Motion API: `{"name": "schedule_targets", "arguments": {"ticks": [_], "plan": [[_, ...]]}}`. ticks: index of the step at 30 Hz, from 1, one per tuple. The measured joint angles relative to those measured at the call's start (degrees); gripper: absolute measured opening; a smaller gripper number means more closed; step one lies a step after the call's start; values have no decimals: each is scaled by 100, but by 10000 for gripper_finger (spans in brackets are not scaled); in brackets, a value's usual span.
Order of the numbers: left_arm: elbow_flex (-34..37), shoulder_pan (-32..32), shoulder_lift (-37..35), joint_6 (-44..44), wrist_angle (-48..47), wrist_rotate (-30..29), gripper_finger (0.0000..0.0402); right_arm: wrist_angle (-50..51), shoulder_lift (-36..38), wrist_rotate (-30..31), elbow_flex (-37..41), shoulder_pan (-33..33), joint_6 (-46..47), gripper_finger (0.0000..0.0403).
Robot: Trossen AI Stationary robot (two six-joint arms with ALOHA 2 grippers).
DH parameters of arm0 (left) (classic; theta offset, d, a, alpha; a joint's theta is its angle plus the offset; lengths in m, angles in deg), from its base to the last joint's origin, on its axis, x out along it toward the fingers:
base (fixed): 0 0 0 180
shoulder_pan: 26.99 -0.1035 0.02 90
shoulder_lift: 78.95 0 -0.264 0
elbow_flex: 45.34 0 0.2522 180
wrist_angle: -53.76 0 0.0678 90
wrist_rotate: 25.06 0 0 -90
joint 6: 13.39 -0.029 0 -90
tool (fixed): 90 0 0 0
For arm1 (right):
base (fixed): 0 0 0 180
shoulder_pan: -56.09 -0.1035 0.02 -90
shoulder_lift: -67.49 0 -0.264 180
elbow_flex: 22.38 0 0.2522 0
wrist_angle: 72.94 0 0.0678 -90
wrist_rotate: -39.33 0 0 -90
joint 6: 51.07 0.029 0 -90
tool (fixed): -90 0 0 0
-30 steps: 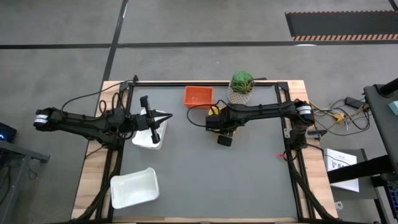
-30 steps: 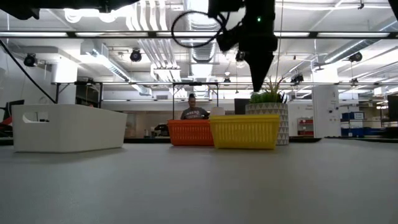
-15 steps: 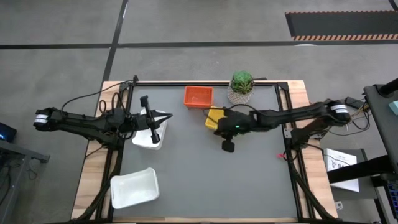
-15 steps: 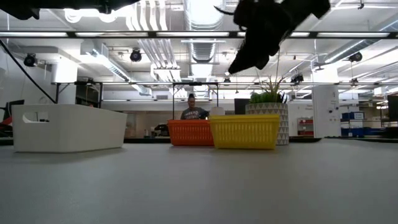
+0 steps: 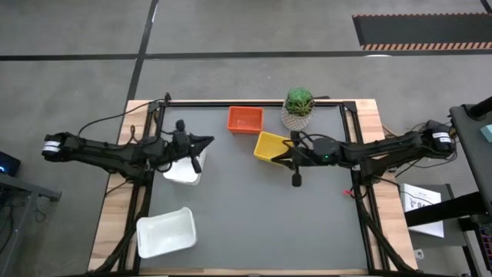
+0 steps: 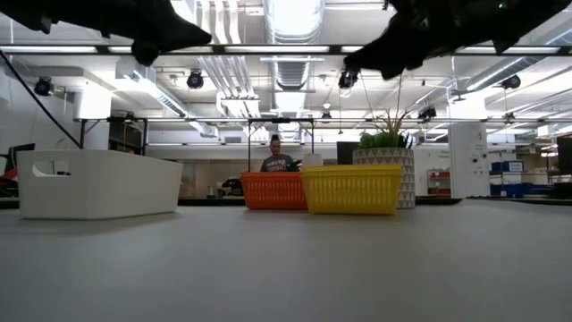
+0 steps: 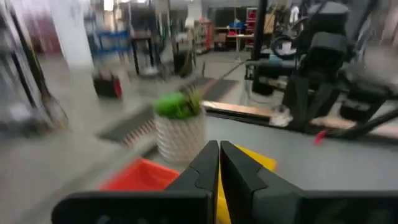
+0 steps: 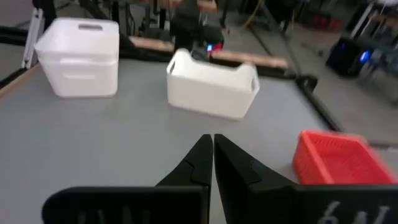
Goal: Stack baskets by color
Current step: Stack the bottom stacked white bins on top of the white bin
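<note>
High view. The grey worktop [image 5: 246, 208] is carrying an orange basket [image 5: 245, 120] near its far edge, just beside a potted green plant [image 5: 299, 107]. A yellow basket [image 5: 272, 145] is lying between the orange basket and the plant, a little nearer the worktop's middle. The right gripper [image 5: 296, 180] is hanging just beside the yellow basket, on the side away from the plant, with its fingers pressed together and holding nothing. The left gripper [image 5: 206, 140] is hovering well apart from the plant, beyond the orange basket, above a white basket [image 5: 183, 170]; its fingers are also closed and empty. A second white basket [image 5: 164, 232] is lying farthest from the plant, at the near left corner.

Low view. The yellow basket [image 6: 351, 189] is standing in front of the plant [image 6: 388, 165], with the orange basket [image 6: 274, 190] just beside it. A white basket [image 6: 98, 182] is standing well apart from the plant. A person [image 6: 278, 157] is showing behind the orange basket.

Left wrist view. The closed fingers [image 7: 205, 171] are pointing toward the plant [image 7: 181, 127]; the orange basket [image 7: 140, 176] and the yellow basket [image 7: 256, 159] are lying before it.

Right wrist view. The closed fingers [image 8: 202, 158] are pointing toward two white baskets [image 8: 212, 85] [image 8: 81, 57]; the orange basket [image 8: 336, 158] is lying nearer.
</note>
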State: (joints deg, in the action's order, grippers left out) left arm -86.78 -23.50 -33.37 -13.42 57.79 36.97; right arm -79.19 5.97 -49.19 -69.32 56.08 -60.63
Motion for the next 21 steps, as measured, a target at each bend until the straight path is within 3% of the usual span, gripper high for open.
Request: {"name": "schedule_targets", "arguments": {"ticks": [3,10,14,17,21], "plan": [[-6,108,190,1086,-94,83,0,-2,303,-1,21,0,-470,9],[-341,654,938,2382,-82,217,0,2,920,-2,29,0,-1395,9],[-744,1048,1347,2641,-380,1242,0,70,1191,-2,25,1,-1714,9],[-1397,1448,1604,3169,-1162,1715,0,314,1352,-2,25,2,-1817,9],[-2646,1944,2082,4153,-3327,1732,0,635,1428,-2,34,2,-1819,9]]}}
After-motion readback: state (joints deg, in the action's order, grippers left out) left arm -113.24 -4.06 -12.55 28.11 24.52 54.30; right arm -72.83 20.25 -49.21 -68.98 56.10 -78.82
